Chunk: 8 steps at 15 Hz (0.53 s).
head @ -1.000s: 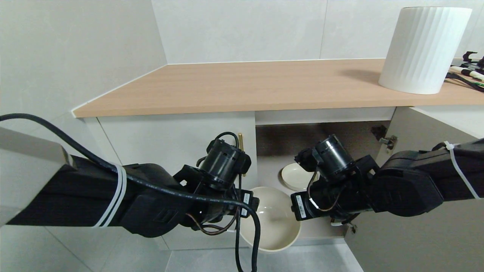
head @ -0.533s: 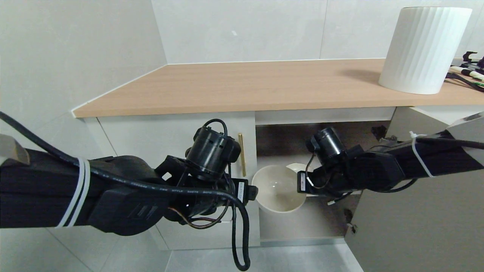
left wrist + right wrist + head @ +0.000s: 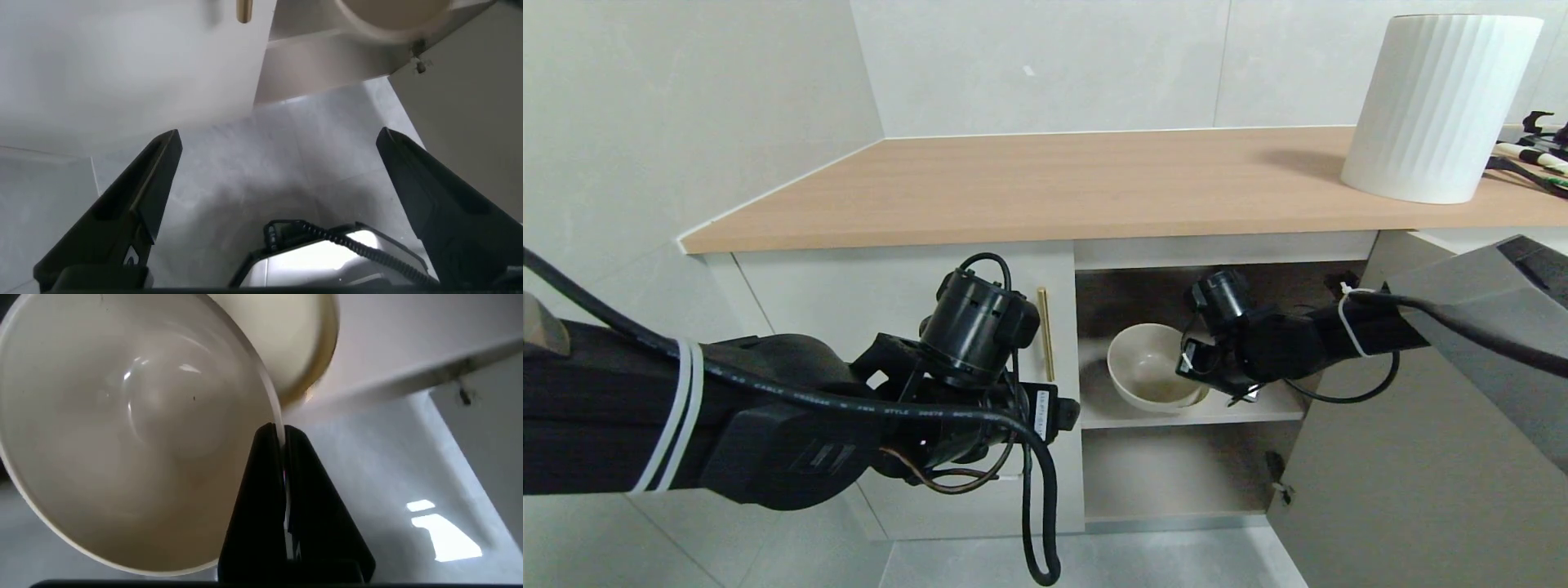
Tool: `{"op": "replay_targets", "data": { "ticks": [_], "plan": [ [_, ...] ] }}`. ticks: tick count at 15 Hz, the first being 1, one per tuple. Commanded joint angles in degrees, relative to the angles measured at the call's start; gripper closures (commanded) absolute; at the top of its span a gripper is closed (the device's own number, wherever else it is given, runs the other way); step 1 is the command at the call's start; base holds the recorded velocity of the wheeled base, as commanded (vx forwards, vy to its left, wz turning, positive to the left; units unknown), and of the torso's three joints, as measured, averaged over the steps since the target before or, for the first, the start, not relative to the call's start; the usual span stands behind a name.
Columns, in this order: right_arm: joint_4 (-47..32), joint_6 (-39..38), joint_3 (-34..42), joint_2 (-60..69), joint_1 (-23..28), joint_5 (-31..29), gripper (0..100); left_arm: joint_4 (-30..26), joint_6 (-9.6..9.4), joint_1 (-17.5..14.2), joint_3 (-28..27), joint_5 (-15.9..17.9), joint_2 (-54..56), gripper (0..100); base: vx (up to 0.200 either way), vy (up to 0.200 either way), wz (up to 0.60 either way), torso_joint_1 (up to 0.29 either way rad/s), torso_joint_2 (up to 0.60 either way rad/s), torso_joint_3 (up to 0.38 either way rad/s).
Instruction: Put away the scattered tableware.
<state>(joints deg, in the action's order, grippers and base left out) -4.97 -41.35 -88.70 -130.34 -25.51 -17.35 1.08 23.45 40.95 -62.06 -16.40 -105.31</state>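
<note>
The right pincer (image 3: 282,445) is pinching the bowl (image 3: 1147,369) by its rim to set it on the plate (image 3: 310,331) on the shelf (image 3: 1258,406); the left pincer (image 3: 278,139) is hanging open.

Cream bowl (image 3: 1150,369) (tilted) over plate (image 3: 310,331)

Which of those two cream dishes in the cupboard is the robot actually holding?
The deep bowl: the right end effector pinches its rim. The shallow plate lies free on the shelf, partly hidden by the bowl.
</note>
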Motion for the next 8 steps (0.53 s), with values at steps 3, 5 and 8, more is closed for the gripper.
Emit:
{"op": "replay_targets", "data": {
  "ticks": [3,5,8],
  "plan": [
    [-0.04,-0.49,-6.84,-6.5,3.37,-3.22,100,0.06,0.01,0.01,0.01,-0.04,0.02,0,0.0,0.0,0.0,0.0,0.0,0.0],
    [-0.04,-0.4,-8.6,-7.91,3.81,-3.66,100,0.06,0.01,0.01,0.01,-0.04,-0.07,0,0.0,0.0,0.0,0.0,0.0,0.0],
    [-0.04,-0.31,-9.56,-8.88,3.89,-3.75,100,0.06,0.01,0.01,0.01,-0.04,0.02,0,0.0,0.0,0.0,0.0,0.0,0.0]
  ]
}}
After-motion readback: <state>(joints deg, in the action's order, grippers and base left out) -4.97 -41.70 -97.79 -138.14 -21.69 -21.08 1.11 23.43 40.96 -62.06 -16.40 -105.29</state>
